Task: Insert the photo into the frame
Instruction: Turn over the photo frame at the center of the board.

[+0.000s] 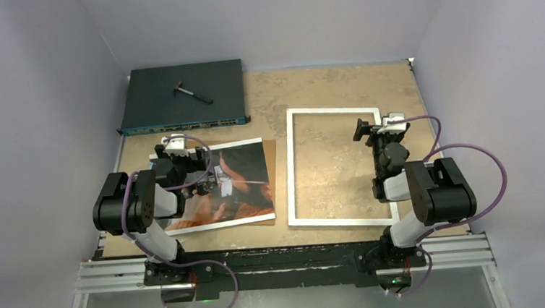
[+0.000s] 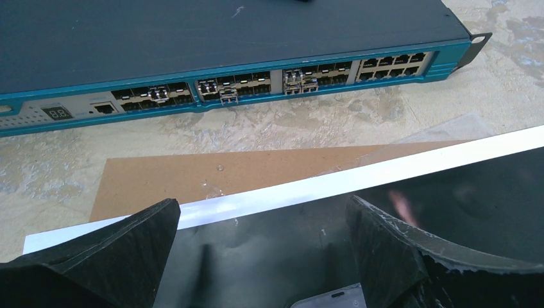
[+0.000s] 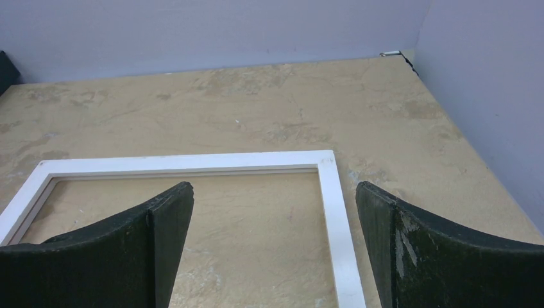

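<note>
I am watching the photo [image 1: 225, 190] lying face up on a brown backing board [image 2: 192, 176] at the left of the desk [image 1: 337, 84], with the frame [image 1: 332, 110] lying flat just to its right, apart from the print. The left jaws are hanging spread wide over the photo's far white border, holding nothing. The right jaws are likewise standing open and empty above the frame's far right corner. What is worrying me is the pickup: the glossy print is sitting flush on the board, so jaws pressing down on it could skid, scuff the surface or crease the border. They could also be pinching the board along with the print. I am also judging that a careless drag toward the frame might be shoving the frame sideways. I cannot tell from here whether a pane is sitting in the frame.
</note>
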Controlling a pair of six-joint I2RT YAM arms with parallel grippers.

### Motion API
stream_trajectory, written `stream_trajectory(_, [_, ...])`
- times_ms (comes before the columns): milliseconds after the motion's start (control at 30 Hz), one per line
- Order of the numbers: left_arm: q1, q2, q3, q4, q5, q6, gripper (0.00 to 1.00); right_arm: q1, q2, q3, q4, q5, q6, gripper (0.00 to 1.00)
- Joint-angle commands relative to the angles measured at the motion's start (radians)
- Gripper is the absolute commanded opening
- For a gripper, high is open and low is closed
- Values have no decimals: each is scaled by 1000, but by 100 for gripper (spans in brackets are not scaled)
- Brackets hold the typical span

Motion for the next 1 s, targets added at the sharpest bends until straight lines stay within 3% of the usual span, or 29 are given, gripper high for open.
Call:
stream_trajectory(0, [-1,-10,9,36,-1,2,100,-1,-3,-1,64,-1,-16,99])
stream_trajectory(200, [-1,-11,7,39,2,1,100,-2,-7,0,70,14,-15,99])
stream_trajectory(267, [9,-48,30,-6,23,-10,100,-1,-77,59,-79,58,1,99])
stream_trajectory(400, [11,-195,313,-594,-21,1,100,-2,-197,240,-501,43,39,99])
stream_trajectory(500, [12,-210,536,-941,-49,56,100,-2,-252,350,-704,-21,96,99])
stream_trajectory(533, [12,-206,598,-1029,-44,81,100,-8,-256,358,-716,-55,220,99])
stream_trajectory(567, [12,-202,649,-1101,-51,90,99,-19,-262,366,-761,7,386,99])
stream_trajectory(600, [14,-197,694,-1158,-62,92,99,-22,-264,406,-919,70,587,99])
stream_trajectory(633, [16,-192,734,-1218,-67,96,99,-59,-259,444,-997,26,665,99])
stream_trajectory(667, [18,-186,768,-1263,-67,97,98,-71,-245,472,-1005,-62,633,99])
stream_trajectory(733, [21,-168,838,-1361,-58,98,94,-47,-196,574,-1096,-71,563,99])
stream_trajectory(800, [21,-138,913,-1456,-55,92,92,56,-146,687,-1261,54,521,99])
stream_trajectory(967, [23,-37,1093,-1692,-32,69,86,356,-66,820,-1434,376,442,99])
